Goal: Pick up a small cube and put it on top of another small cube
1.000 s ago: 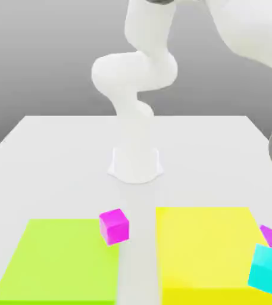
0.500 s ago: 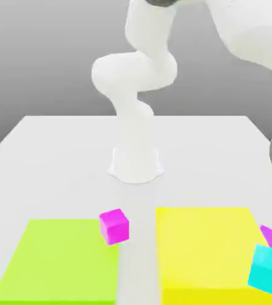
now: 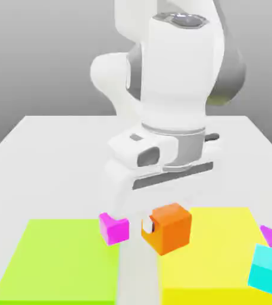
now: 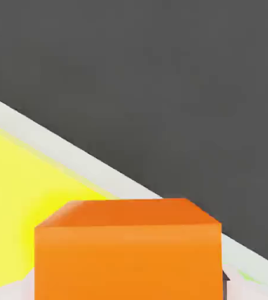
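Gripper (image 3: 162,223) shut around orange cube (image 3: 169,227), above table (image 3: 55,155)

Exterior faces arm base, hand view close on orange cube (image 4: 127,249)

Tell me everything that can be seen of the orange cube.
The orange cube is plain, bright, matte and unmarked, with sharp edges. In the exterior view it sits below the arm's hand, turned corner-on, over the yellow pad's far-left corner, right of a magenta cube. A pale finger touches its left face.
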